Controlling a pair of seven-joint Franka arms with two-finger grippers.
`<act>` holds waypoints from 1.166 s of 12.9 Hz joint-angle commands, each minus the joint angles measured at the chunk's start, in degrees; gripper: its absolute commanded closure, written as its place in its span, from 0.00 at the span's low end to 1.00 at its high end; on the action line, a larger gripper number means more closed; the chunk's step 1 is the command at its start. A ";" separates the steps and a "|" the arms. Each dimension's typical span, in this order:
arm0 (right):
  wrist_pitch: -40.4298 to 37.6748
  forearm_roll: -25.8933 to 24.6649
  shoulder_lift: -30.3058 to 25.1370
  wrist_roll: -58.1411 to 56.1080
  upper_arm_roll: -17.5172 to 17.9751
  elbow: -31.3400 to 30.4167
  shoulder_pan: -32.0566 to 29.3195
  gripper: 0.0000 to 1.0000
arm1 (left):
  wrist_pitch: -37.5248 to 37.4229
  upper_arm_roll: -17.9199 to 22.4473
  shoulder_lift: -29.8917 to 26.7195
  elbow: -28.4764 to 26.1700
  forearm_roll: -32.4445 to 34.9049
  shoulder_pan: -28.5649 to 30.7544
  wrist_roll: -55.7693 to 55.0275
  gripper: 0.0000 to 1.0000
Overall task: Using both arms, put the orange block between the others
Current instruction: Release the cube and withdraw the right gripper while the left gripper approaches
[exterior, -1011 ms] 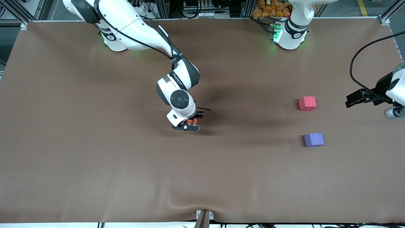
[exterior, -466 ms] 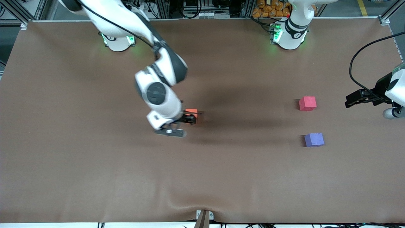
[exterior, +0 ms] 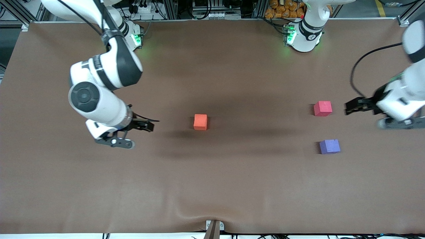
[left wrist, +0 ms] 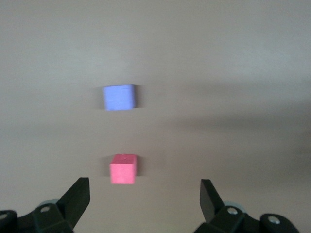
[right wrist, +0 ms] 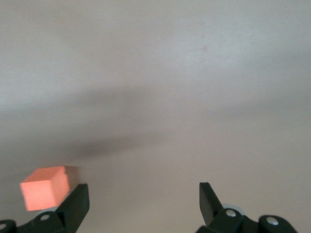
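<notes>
White and bent at the elbow, our right arm holds the right gripper [exterior: 146, 126] over the table toward its own end, jaws apart and empty. We see the orange block [exterior: 200, 121] alone mid-table, well apart from it. Our left gripper [exterior: 352, 108], jaws spread, hovers near the pinkish-red cube [exterior: 322, 108]; the purple-blue cube [exterior: 329, 146] sits nearer the camera.

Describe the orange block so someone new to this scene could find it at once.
On the brown table, look near the middle, roughly midway between the two arms' ends. The orange block sits there alone, touching nothing, with the open right gripper off toward the right arm's end. The pinkish-red cube and purple-blue cube match its size but sit together toward the left arm's end.
</notes>
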 commanded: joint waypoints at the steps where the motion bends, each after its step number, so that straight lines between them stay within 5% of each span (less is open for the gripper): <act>1: -0.49 -0.84 -2.16 -11.45 1.20 -2.81 -8.03 0.00 | 2.48 -0.22 3.09 1.90 -0.58 -5.21 -1.41 0.00; 7: -0.84 -0.83 -7.77 -30.65 1.20 -7.81 -21.15 0.00 | 8.45 -0.14 12.58 7.08 -0.32 -16.64 -16.06 0.00; 15: -10.95 -0.92 -19.55 -31.01 1.12 -8.62 -24.50 0.00 | 22.86 0.30 23.04 8.31 -0.14 -29.92 -35.06 0.00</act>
